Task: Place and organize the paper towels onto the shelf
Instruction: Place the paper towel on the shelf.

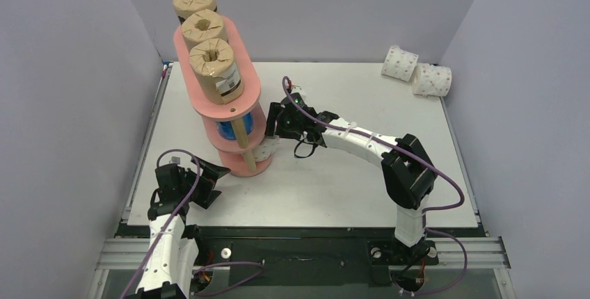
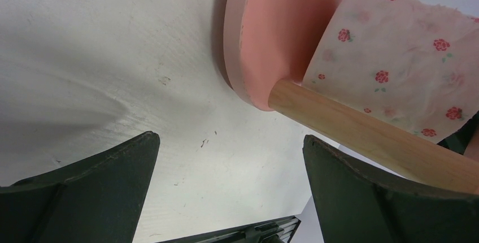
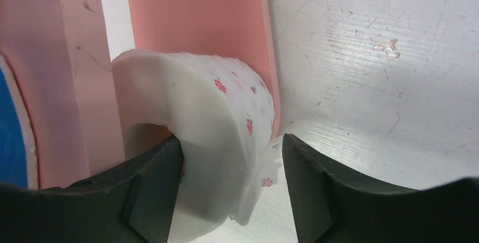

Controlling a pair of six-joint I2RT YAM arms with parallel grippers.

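Shelved: brown printed paper rolls (image 1: pixel 209 62) top the tall salmon-pink three-tier shelf (image 1: pixel 243 62); blue roll (image 1: pixel 226 132) mid-tier.
Remaining: two white pink-dotted rolls (image 1: pixel 417 73) lie well apart from it.
Right gripper (image 3: pixel 229 147): jaws apart around a third dotted roll (image 3: pixel 220 107) on the bottom tier.
Left gripper (image 2: pixel 231 141): spread wide, empty.

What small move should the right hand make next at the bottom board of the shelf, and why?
Probably draw the right hand straight back from the shelf. The dotted roll already rests on the bottom board, and the fingers look slack around it, with a gap on one side. Two more dotted rolls lie at the table's far right corner, yet to be fetched.
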